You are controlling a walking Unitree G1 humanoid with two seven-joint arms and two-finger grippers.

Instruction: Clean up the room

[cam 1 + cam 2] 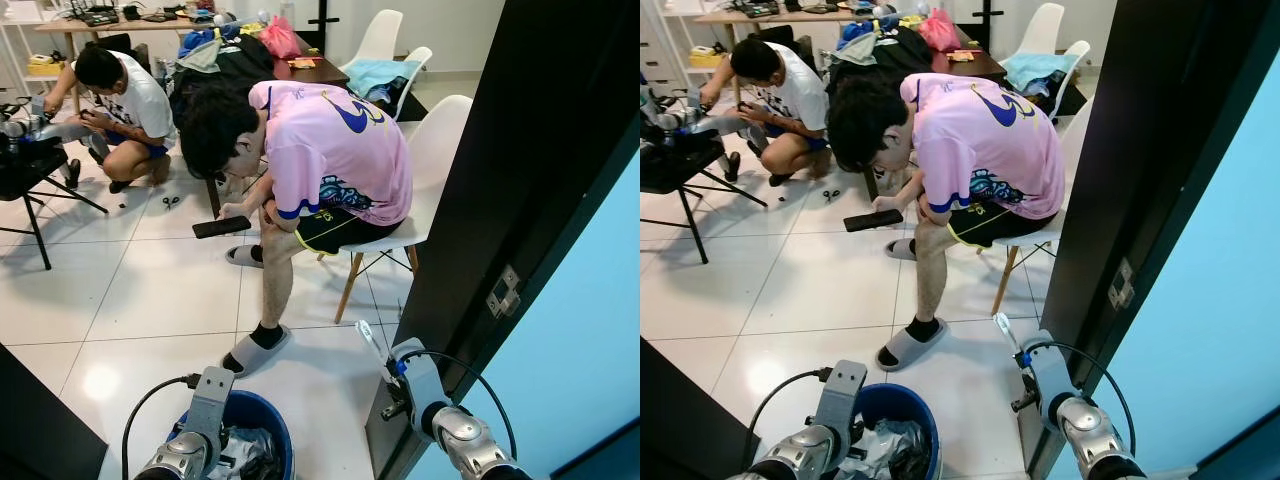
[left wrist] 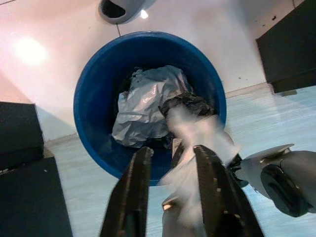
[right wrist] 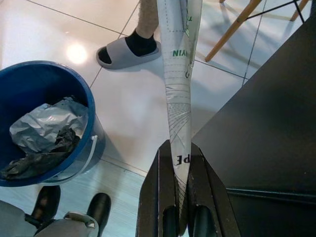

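Blue bucket (image 2: 89, 103) at 6 o'clock holds crumpled plastic. Left gripper (image 2: 170, 163) hangs parted above it, a blurred white scrap between its fingers. Right gripper (image 3: 178, 163) at 5 o'clock pinches a rolled paper wrapper (image 3: 178, 74); releasing there likely drops it on the floor.

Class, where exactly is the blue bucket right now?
The blue bucket stands on the tiled floor at the bottom of the eye views, just beside the left gripper, near the seated person's grey slipper.

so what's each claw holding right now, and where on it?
Right claw pinches a rolled wrapper by its narrow end. Left claw is open over the blue bucket, holding nothing.
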